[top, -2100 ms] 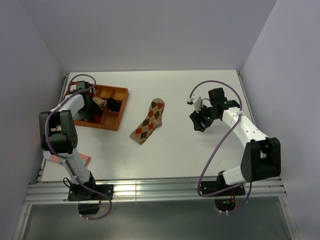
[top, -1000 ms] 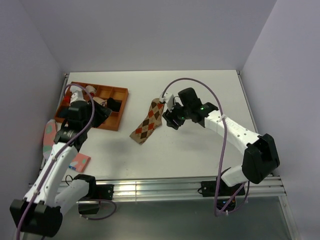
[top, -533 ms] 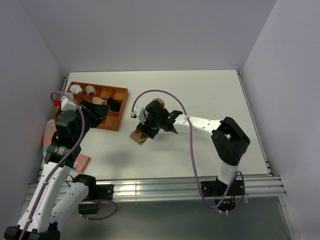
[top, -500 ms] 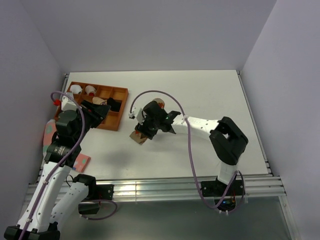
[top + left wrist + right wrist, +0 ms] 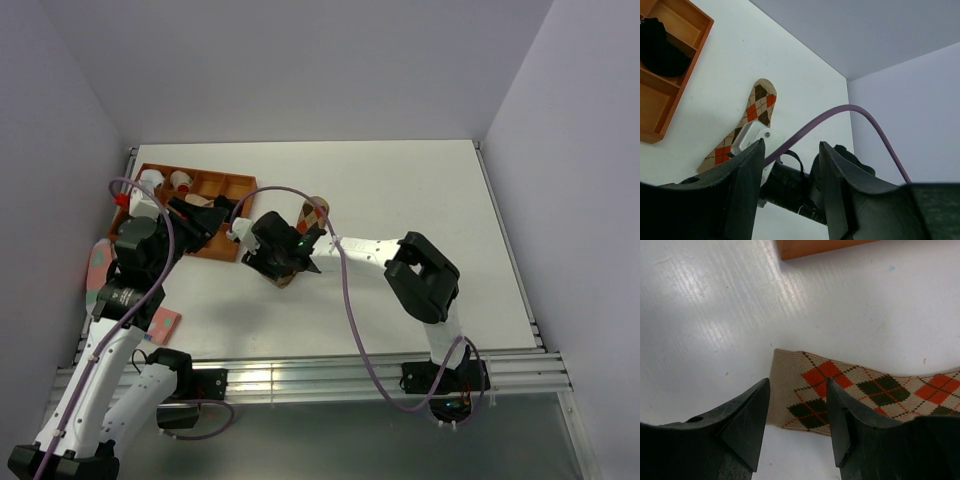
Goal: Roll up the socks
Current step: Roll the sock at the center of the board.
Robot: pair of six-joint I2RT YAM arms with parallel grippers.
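— Where is there room to pass?
— The right edge and far strip of the bench [image 5: 420, 190] lie open.
— What stands in the way?
— The right arm [image 5: 370, 248] stretches across the middle, its tool [image 5: 797, 390] low over the argyle sock [image 5: 313, 214]. The orange tray [image 5: 690, 67] fills the far-left corner, with the left tool [image 5: 791, 145] above it. Only a narrow gap separates tray and sock.

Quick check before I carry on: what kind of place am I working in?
Probably a lab test cell for robots, not a home: a white table boxed in by plain walls, an aluminium mounting rail at its near edge, and an orange compartment tray.
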